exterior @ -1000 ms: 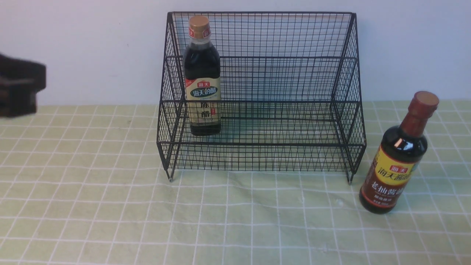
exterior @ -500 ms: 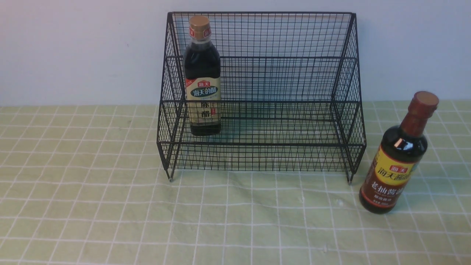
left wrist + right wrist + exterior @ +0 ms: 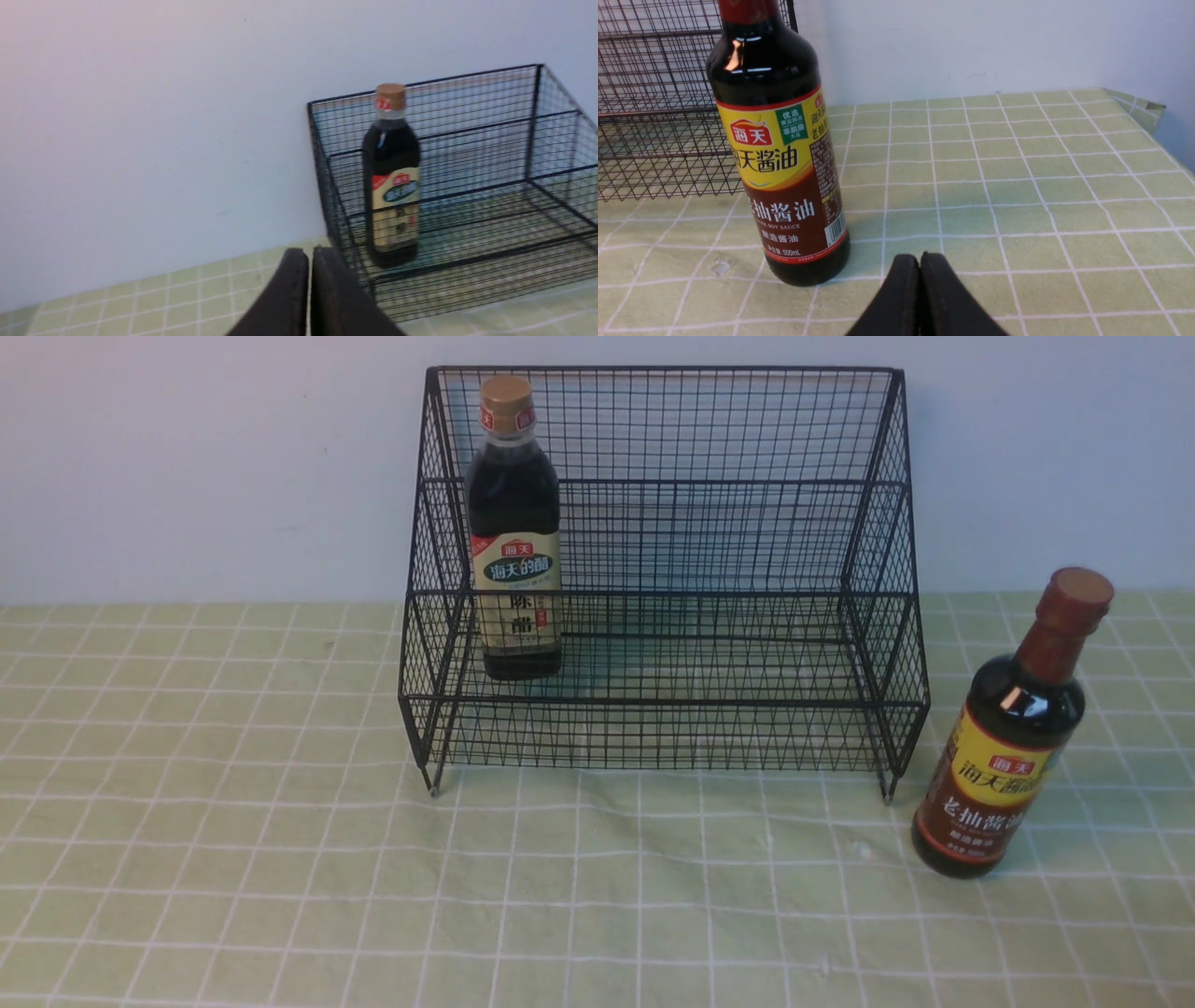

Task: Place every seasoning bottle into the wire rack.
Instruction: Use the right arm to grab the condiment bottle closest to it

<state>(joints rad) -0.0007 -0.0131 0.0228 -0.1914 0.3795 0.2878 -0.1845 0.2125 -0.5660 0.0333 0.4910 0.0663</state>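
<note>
The black wire rack [image 3: 878,485] stands at the back of the table against the wall. The squarish gold-capped bottle [image 3: 513,532] with a beige-green label stands upright in the rack's left end; it also shows in the left wrist view [image 3: 392,172]. The round bottle [image 3: 1013,737] with a reddish-brown neck and yellow-red label stands upright on the cloth right of the rack, outside it. In the right wrist view this bottle [image 3: 780,154] is close in front. My left gripper [image 3: 309,254] is shut and empty, well short of the rack [image 3: 532,140]. My right gripper [image 3: 920,259] is shut and empty well above the table, just short of the round bottle.
A green checked cloth [image 3: 280,859] covers the table. A pale wall [image 3: 187,457] runs behind the rack. The table's right edge [image 3: 1148,105] shows in the right wrist view. Neither arm shows in the front view.
The left arm, seen at the front view's left edge one second ago, has moved out of that view. Both bottles and the rack have not moved.
</note>
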